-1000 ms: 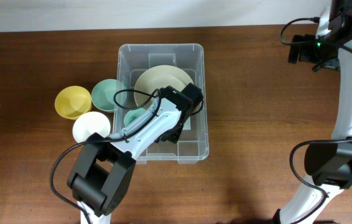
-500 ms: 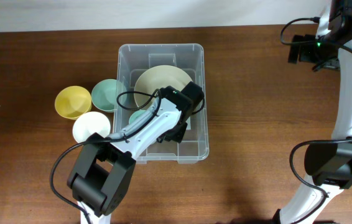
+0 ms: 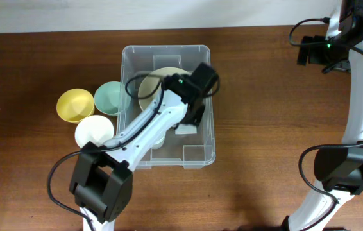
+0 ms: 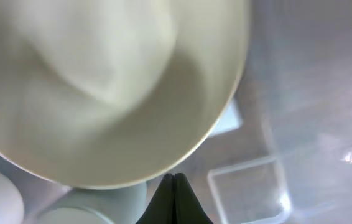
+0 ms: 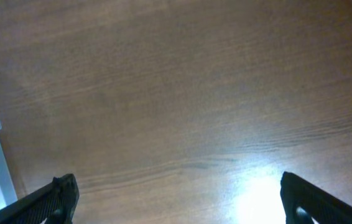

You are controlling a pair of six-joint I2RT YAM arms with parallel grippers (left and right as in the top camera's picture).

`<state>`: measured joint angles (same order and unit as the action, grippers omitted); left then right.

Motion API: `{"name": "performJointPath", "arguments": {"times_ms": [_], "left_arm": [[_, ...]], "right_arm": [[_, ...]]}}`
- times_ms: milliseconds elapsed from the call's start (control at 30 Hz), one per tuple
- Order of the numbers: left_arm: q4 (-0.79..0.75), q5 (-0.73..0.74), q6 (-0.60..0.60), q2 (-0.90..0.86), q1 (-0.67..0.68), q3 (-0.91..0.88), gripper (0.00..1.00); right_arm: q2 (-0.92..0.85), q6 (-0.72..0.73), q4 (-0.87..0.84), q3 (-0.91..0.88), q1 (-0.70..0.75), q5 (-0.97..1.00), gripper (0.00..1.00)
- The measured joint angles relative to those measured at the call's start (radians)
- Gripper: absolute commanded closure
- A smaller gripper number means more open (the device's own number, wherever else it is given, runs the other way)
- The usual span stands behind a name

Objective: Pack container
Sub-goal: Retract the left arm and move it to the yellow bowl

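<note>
Two fingers of the left gripper are pressed together to a single point, and nothing is seen pinched between them. They are held inside the container, just beside the rim of the cream bowl that is lodged in its far half. The right gripper is spread wide over the bare table, well apart from the work, and nothing is carried by it.

The container is set at the middle of the table, its long sides running away from the robot. A yellow bowl, a green bowl and a white bowl are left outside, beside its left wall.

The container is judged to be light and thin-walled. Its clear sides are likely to flex if squeezed, and its smooth plastic to slip. It is best taken by the rim, expected to be its stiffest part, at the middle of a wall. With the bowl at the far end, a one-sided lift could tip it.
</note>
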<state>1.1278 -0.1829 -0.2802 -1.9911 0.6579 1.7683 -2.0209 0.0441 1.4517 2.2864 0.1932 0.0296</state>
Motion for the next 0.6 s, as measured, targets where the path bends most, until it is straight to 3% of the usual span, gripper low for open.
{"name": "performJointPath", "arguments": {"times_ms": [233,600], "left_arm": [[0.035,-0.035,0.0,0.0,-0.127,0.239,0.96],[0.043,-0.061,-0.082,0.0,-0.737,0.296,0.96]], "right_arm": [[0.0,0.001,0.0,0.0,0.0,0.0,0.01],[0.0,0.0,0.0,0.0,0.0,0.0,0.01]]}}
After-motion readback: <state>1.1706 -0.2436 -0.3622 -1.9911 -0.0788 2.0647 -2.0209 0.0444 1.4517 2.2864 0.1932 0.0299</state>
